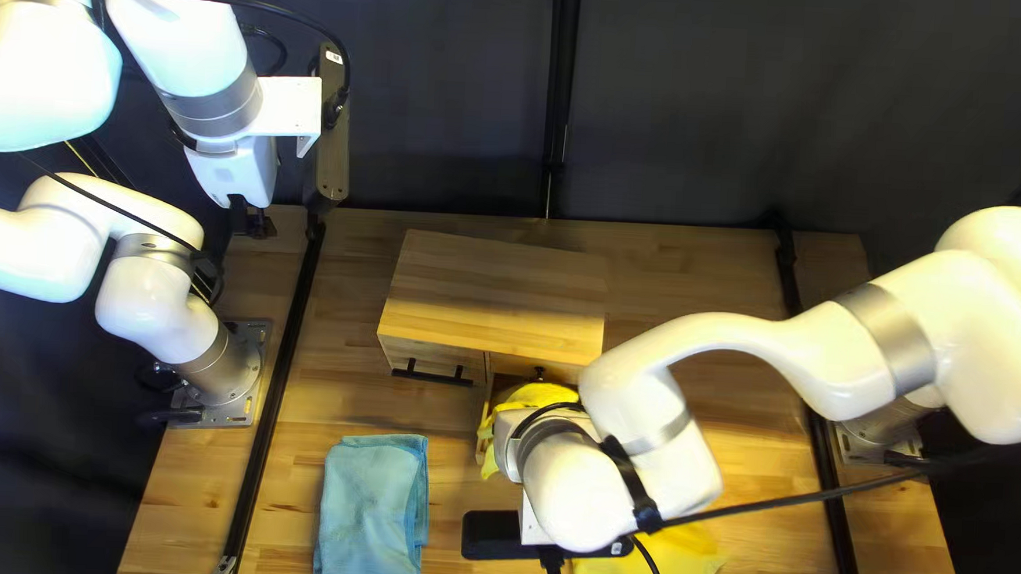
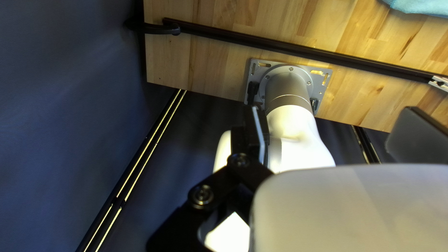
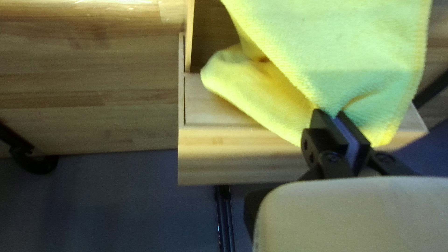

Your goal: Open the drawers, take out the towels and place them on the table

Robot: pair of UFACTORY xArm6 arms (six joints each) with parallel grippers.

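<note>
Right gripper (image 3: 331,118) clamps yellow towel (image 3: 315,42) draped over the open drawer (image 3: 227,154).

1. No text, number or sign can be read in any of the views.
2. A small white sticker (image 1: 335,57) sits near the top of the dark bracket (image 1: 333,142) on the left arm (image 1: 183,34), seen in the top left view. Whatever is printed on it is too small to make out.
</note>
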